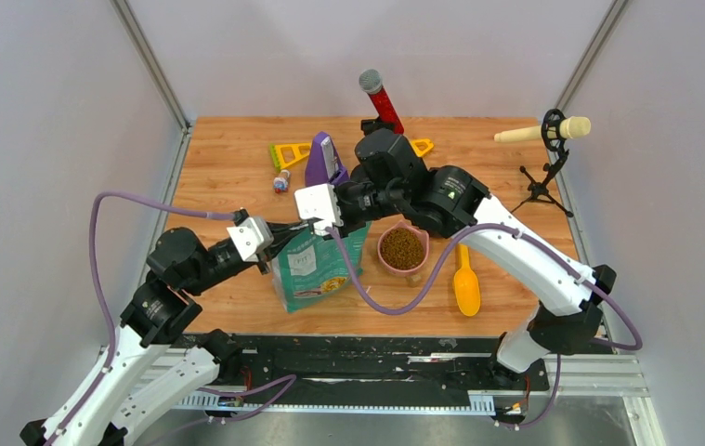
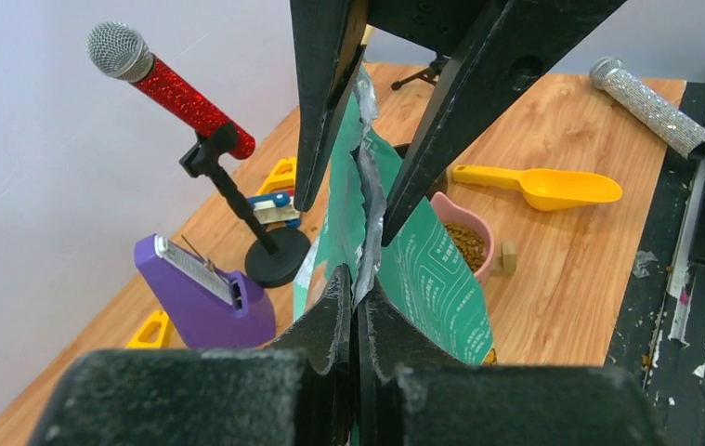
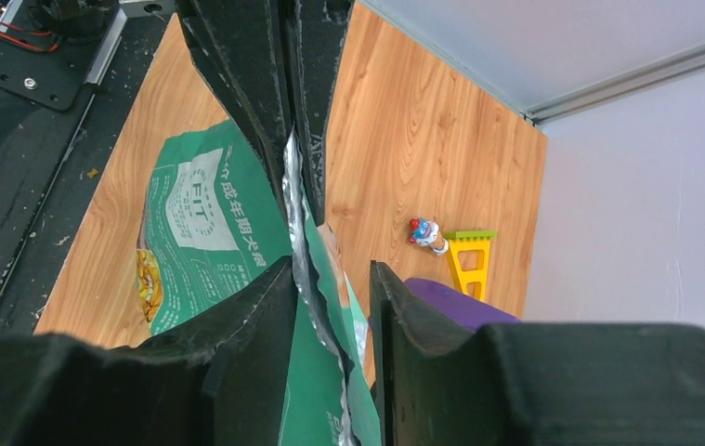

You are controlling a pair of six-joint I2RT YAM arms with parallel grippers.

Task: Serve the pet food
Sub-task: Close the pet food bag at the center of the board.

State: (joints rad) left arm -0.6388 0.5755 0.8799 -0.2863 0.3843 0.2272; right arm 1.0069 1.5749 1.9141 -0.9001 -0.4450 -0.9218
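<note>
bag upright on table, front centre | bowl just right of bag, kibble in it | scoop lying right of bowl | box behind bag | microphone on stand behind box | triangle toy and small bottle left of box | second microphone on tripod, far right rear
</note>
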